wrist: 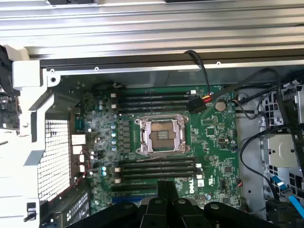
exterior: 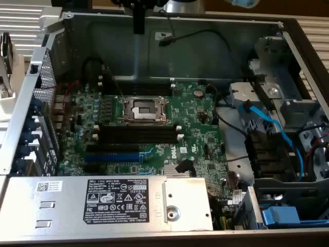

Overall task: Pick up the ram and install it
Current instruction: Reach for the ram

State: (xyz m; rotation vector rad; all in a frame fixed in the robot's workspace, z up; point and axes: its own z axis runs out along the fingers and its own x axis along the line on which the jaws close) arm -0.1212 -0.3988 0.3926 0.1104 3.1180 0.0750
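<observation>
Ram hard to tell among long black slots (wrist: 156, 169), green motherboard (wrist: 213, 142), hand (wrist: 166, 186) closed tight above it

Gripper (exterior: 139, 28) hangs at the top edge of the exterior view, pointing straight down. Arm (exterior: 180, 5) is just to its exterior view's right. On my wrist view, jaws are pressed together, black fingers (wrist: 153, 209) side by side.

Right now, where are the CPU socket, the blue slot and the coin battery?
CPU socket (exterior: 145, 109), exterior view, its open centre.
Blue slot (exterior: 112, 157), exterior view, middle of its length.
Coin battery (exterior: 198, 93), exterior view, its round face.
</observation>
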